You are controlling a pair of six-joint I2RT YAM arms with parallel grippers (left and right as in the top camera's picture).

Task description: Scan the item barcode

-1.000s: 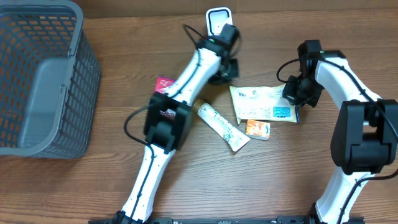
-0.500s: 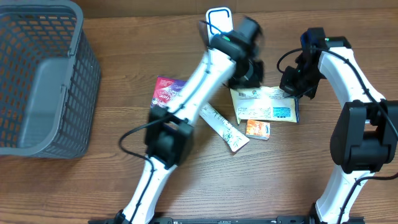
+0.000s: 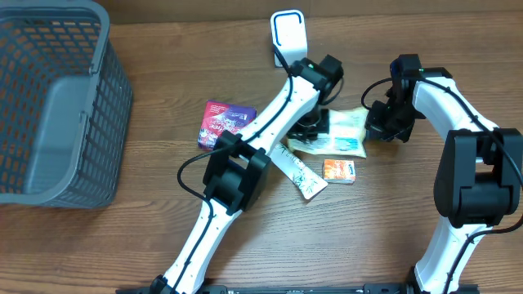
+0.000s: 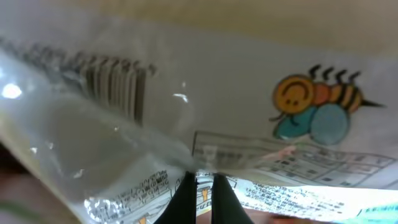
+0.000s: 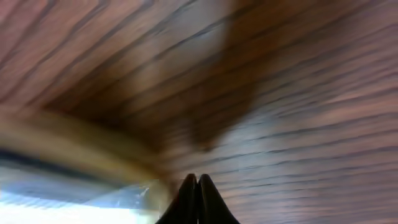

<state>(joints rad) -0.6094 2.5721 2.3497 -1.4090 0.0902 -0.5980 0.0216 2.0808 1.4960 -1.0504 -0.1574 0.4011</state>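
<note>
At table centre, left pincer [image 4: 203, 179], shut, presses on the packet [image 3: 346, 131] by its edge; right pincer [image 5: 197, 178], pressed together, sits beside the opposite edge.

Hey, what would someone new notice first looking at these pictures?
A pale pouch at mid-table draws the eye, pressed on by the shut left gripper. Close up it shows a cartoon bee and a barcode. A big grey basket fills the table's left end, and a white scanner stands at the far edge.
</note>
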